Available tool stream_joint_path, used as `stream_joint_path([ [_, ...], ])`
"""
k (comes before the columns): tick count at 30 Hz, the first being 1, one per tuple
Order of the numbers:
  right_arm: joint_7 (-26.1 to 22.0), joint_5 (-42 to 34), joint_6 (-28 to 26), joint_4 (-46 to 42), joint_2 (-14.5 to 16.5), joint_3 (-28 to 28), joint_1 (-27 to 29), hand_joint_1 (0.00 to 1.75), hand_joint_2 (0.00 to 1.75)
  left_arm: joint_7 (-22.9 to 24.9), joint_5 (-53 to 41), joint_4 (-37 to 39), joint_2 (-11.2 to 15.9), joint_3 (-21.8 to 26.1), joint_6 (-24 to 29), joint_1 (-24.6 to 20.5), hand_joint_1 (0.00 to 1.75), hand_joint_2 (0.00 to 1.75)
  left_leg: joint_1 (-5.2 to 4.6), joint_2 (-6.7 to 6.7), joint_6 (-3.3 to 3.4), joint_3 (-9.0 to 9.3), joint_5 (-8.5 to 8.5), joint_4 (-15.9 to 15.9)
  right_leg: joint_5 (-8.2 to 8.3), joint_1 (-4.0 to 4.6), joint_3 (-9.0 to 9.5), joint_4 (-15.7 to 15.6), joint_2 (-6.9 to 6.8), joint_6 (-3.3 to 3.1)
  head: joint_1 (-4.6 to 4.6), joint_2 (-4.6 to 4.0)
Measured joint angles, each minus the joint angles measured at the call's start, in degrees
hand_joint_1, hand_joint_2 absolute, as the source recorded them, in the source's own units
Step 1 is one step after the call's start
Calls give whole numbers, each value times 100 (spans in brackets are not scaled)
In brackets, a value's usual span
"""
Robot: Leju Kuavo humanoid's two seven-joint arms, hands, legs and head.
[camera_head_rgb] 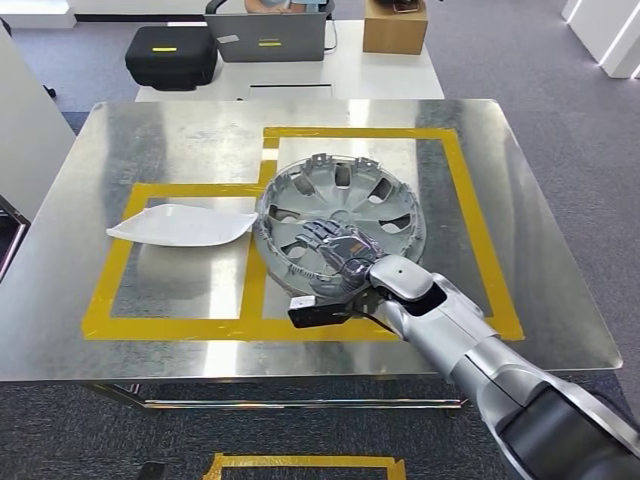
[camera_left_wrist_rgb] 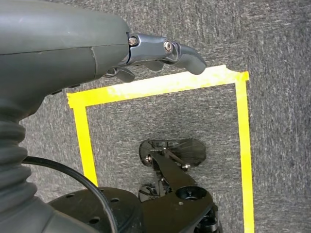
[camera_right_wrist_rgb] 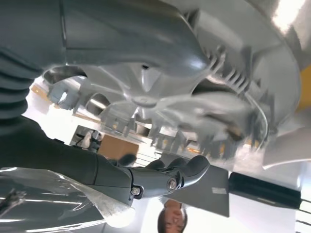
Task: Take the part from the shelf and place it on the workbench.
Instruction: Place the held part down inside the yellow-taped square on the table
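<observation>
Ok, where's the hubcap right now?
In the head view, the hubcap lies on the workbench inside the right yellow-taped box, under the right hand, beside the white panel.

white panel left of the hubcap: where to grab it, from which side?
Judging by the head view, grip the white panel at its narrow pointed end on the robot's left. It lies flat and tapers to a thin tip away from the hubcap, so come from the left.

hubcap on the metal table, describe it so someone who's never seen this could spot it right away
Start at the shiny metal table marked with yellow tape. The hubcap lies in the right-hand taped box, under the robot's right hand. It is round, grey and spoked, unlike the flat white panel in the left box.
</observation>
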Motion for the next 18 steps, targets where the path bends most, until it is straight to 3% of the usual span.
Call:
stream_joint_path([
  [9, -153, -65, 809, -246, -183, 544, -445, 0, 0, -47, 141, 0, 2, 119, 26, 29, 0, 0, 2, 0, 0, 1, 1, 0, 0, 0, 0, 1, 0, 0, 0, 0],
  [18, -141, -625, 1883, -571, -552, 1375, -1288, 0, 0, -80, 325, 0, -3, 312, 118, 75, 0, 0, 0, 0, 0, 0, 1, 0, 1, 0, -1, 1, 0, 0, 0, -1],
])
